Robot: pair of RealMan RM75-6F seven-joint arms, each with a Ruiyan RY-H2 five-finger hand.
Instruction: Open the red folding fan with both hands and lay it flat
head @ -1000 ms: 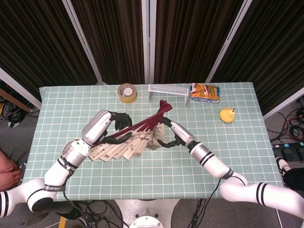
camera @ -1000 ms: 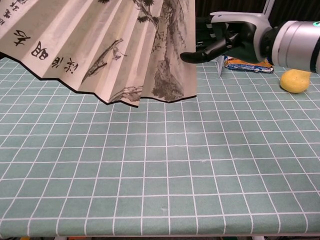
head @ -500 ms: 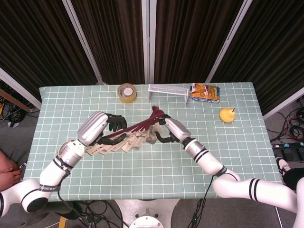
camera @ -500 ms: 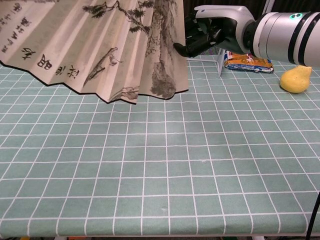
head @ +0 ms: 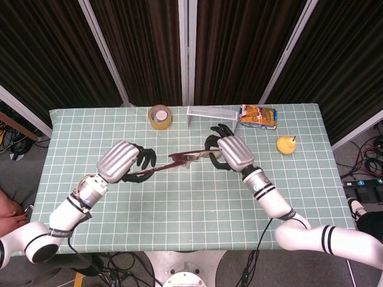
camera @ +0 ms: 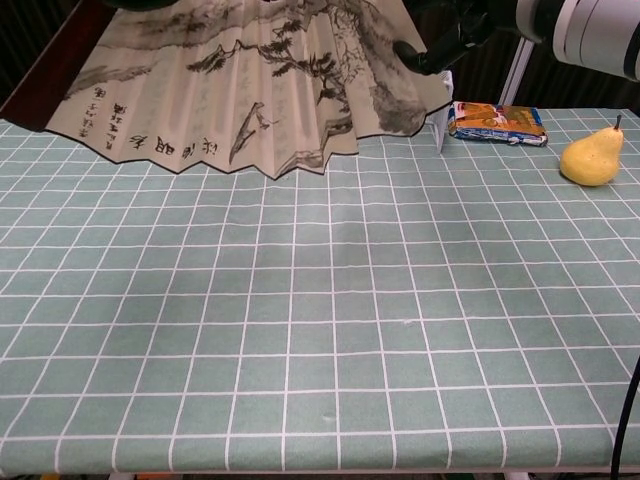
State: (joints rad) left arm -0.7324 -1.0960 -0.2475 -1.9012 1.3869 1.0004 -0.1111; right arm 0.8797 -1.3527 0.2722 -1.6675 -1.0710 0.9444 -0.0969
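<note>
The red folding fan (camera: 250, 90) is spread wide and held up above the table, its ink-painted paper facing the chest view. Its dark red guard (camera: 50, 80) shows at the left edge. From the head view the fan (head: 173, 162) appears edge-on as a thin dark red line between the hands. My left hand (head: 122, 161) grips the fan's left end. My right hand (head: 230, 152) holds the right end, and its dark fingers (camera: 440, 45) sit against the paper's right edge.
A yellow pear (camera: 592, 157) lies at the right, with a snack packet (camera: 497, 122) behind it. A tape roll (head: 160, 116) and a white wire stand (head: 210, 112) sit along the back of the green gridded table (camera: 330, 330).
The fan has spread wider and tipped from sloping to nearly upright, edge-on in the head view. My right hand has moved back and to the right, and my left hand has come down.
</note>
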